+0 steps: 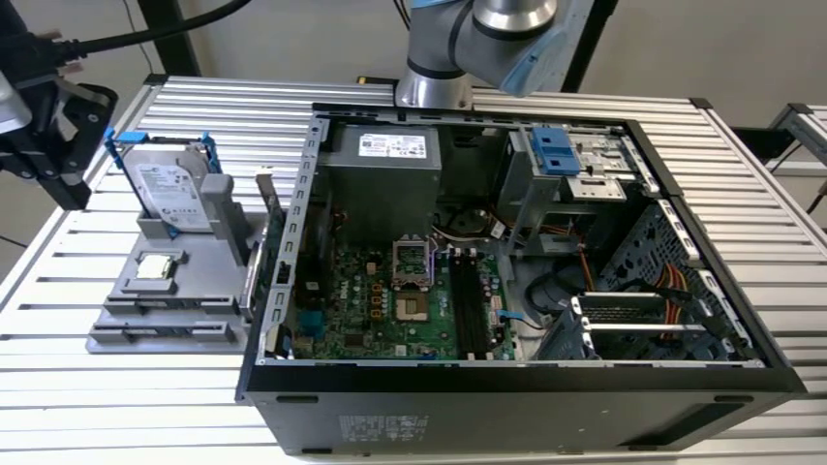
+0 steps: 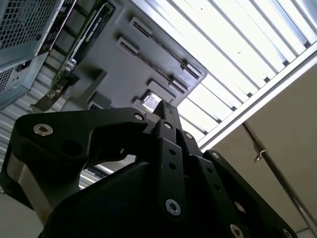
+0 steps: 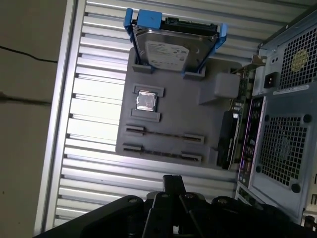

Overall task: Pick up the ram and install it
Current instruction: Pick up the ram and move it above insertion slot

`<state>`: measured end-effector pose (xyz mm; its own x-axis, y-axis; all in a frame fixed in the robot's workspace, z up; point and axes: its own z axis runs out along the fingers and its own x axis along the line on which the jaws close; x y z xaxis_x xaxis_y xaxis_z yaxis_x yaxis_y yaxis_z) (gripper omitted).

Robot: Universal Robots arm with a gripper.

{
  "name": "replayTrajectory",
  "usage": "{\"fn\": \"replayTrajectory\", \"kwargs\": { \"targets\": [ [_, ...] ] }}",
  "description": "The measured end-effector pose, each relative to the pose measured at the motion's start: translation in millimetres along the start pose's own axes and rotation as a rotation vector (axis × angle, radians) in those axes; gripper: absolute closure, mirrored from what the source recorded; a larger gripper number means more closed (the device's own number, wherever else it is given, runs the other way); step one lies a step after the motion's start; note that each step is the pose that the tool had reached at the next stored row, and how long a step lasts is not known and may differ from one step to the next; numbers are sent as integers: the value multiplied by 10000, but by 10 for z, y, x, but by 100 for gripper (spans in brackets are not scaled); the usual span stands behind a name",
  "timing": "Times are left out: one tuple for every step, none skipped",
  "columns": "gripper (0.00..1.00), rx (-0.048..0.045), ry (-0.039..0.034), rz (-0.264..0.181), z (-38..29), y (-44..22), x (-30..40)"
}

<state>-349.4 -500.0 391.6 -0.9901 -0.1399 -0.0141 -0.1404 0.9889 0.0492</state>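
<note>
The table is ribbed metal, tray matt grey plastic, gripper matt black.

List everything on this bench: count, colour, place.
Table: one, silver, slatted, under everything.
Computer case: one, black, open, mid-table.
Motherboard: one, green, on the case floor.
Holder tray: one, grey, on the exterior view's left of the case.
Hard drive: one, silver in a blue frame, upright on the tray.
CPU chip: one, silver, square, on the tray.
Ram: perhaps two, thin dark strips edge-on between the tray's clips.
Expansion card: one, dark, between tray and case.
Robot arm: one, grey and blue, behind the case.
Gripper: one, black, above the table beside the tray.
</note>
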Motion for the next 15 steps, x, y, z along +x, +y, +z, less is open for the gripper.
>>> {"fn": "replayTrajectory", "kwargs": {
  "targets": [
    [100, 0, 4, -61, 0, 0, 0],
    [100, -2, 6, -124, 0, 0, 0],
    [100, -2, 9, -185, 0, 0, 0],
    [100, -3, 12, -250, 0, 0, 0],
    [100, -5, 15, -312, 0, 0, 0],
    [100, -5, 18, -373, 0, 0, 0],
    [100, -6, 21, -433, 0, 0, 0],
    [100, -7, 24, -492, 0, 0, 0],
    [100, -7, 27, -548, 0, 0, 0],
    [100, -8, 30, -602, 0, 0, 0],
    [100, -8, 33, -648, -1, 0, 0],
    [100, -9, 34, -686, 0, 0, 0],
    [100, -10, 35, -722, 0, 0, 0],
    [100, -11, 37, -758, 0, 0, 0],
    [100, -11, 39, -796, 0, 0, 0]
  ]
}}
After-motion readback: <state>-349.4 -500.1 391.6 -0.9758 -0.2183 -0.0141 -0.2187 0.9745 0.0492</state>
